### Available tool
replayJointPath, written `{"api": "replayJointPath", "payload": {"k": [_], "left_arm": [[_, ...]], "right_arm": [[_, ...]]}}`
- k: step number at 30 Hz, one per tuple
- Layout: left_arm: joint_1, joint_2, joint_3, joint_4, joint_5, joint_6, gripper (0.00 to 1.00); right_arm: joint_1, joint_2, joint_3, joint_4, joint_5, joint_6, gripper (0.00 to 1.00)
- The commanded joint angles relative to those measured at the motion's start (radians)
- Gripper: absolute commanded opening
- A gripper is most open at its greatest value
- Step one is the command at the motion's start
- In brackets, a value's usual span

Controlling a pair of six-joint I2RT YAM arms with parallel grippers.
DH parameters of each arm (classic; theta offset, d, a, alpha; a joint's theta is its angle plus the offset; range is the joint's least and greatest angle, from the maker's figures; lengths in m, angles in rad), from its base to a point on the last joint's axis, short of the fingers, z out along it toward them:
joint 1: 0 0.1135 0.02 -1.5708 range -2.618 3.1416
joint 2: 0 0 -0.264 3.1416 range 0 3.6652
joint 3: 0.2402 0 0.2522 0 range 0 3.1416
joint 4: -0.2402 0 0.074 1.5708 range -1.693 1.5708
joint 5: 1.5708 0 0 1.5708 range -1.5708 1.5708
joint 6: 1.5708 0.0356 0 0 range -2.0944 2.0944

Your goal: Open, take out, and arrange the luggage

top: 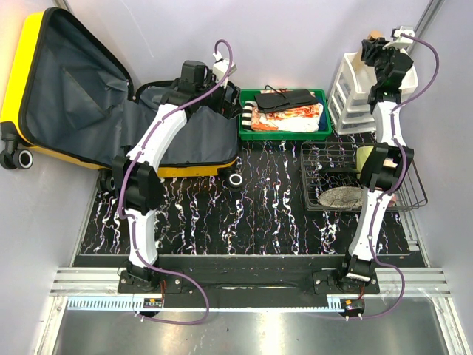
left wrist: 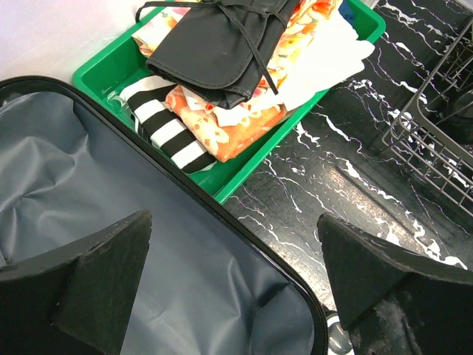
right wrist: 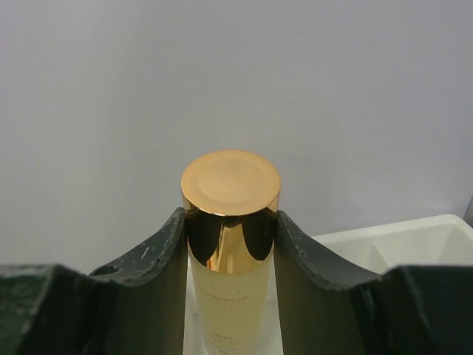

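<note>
Left arm [top: 151, 148]: bent at the elbow, forearm angled forward and to the right.
Left hand [left wrist: 233, 222]: pointing to the right and slightly down, fingers spread wide, holding nothing.
Right arm [top: 377, 192]: stretched far forward.
Right hand [right wrist: 230, 218]: fingers clamped on either side of a bottle [right wrist: 230, 181].

A robotics lab cell, by the look of it; plain pale panels [top: 295, 44] box in a table [top: 266, 214] with a black marbled cover; a left arm [top: 140, 192] and right arm [top: 377, 200], trailing purple cables [top: 437, 70], are bolted to an aluminium rail [top: 244, 279] at the near edge.
</note>
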Motion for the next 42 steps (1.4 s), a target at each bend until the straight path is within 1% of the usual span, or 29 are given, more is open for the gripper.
{"api": "replayJointPath", "payload": {"k": [1, 3, 4, 6, 7, 8, 19, 25, 28, 31, 32, 34, 37, 38, 40, 41, 42], "left_arm": [[0.007, -0.056, 0.001, 0.042, -0.023, 0.004, 0.99], [0.007, -0.056, 0.001, 0.04, -0.021, 0.006, 0.99], [0.007, -0.056, 0.0, 0.04, -0.023, 0.007, 0.99], [0.008, -0.054, 0.001, 0.04, -0.021, 0.009, 0.99], [0.007, -0.053, 0.001, 0.04, -0.02, 0.007, 0.99], [0.007, -0.051, 0.003, 0.04, -0.017, 0.007, 0.99], [0.013, -0.056, -0.011, 0.04, -0.012, 0.006, 0.99], [0.019, -0.068, -0.025, 0.04, -0.009, 0.012, 0.99], [0.021, -0.079, -0.032, 0.042, -0.011, 0.015, 0.99], [0.024, -0.09, -0.049, 0.04, -0.008, 0.019, 0.99], [0.025, -0.091, -0.054, 0.04, -0.008, 0.021, 0.99], [0.028, -0.097, -0.065, 0.042, -0.008, 0.016, 0.99], [0.033, -0.11, -0.098, 0.064, -0.003, 0.001, 0.99], [0.034, -0.114, -0.104, 0.069, 0.0, 0.001, 0.99], [0.036, -0.117, -0.112, 0.072, 0.005, -0.002, 0.99], [0.036, -0.119, -0.115, 0.072, 0.005, -0.002, 0.99], [0.036, -0.119, -0.117, 0.074, 0.006, -0.004, 0.99]], "right_arm": [[0.004, -0.103, 0.004, 0.107, -0.003, -0.008, 0.28], [0.004, -0.104, 0.007, 0.104, -0.011, -0.004, 0.39], [0.004, -0.107, 0.009, 0.099, -0.02, -0.002, 0.46], [0.004, -0.109, 0.012, 0.094, -0.028, 0.002, 0.52], [0.004, -0.11, 0.013, 0.093, -0.035, 0.002, 0.59], [0.004, -0.11, 0.013, 0.09, -0.037, 0.002, 0.61], [0.004, -0.112, 0.03, 0.07, -0.072, 0.025, 0.69], [-0.01, -0.162, -0.004, 0.036, -0.077, 0.033, 0.76], [-0.036, -0.219, -0.027, -0.033, -0.093, 0.039, 0.8], [-0.088, -0.274, -0.048, -0.125, -0.132, 0.047, 0.82], [-0.114, -0.294, -0.051, -0.189, -0.147, 0.03, 0.82], [-0.137, -0.314, -0.063, -0.251, -0.176, 0.009, 0.83], [-0.174, -0.342, -0.073, -0.367, -0.245, -0.047, 0.83], [-0.176, -0.345, -0.067, -0.455, -0.274, -0.097, 0.82], [-0.18, -0.337, -0.047, -0.528, -0.29, -0.145, 0.82], [-0.18, -0.331, -0.033, -0.606, -0.311, -0.189, 0.81], [-0.18, -0.324, -0.005, -0.639, -0.316, -0.202, 0.8]]}}
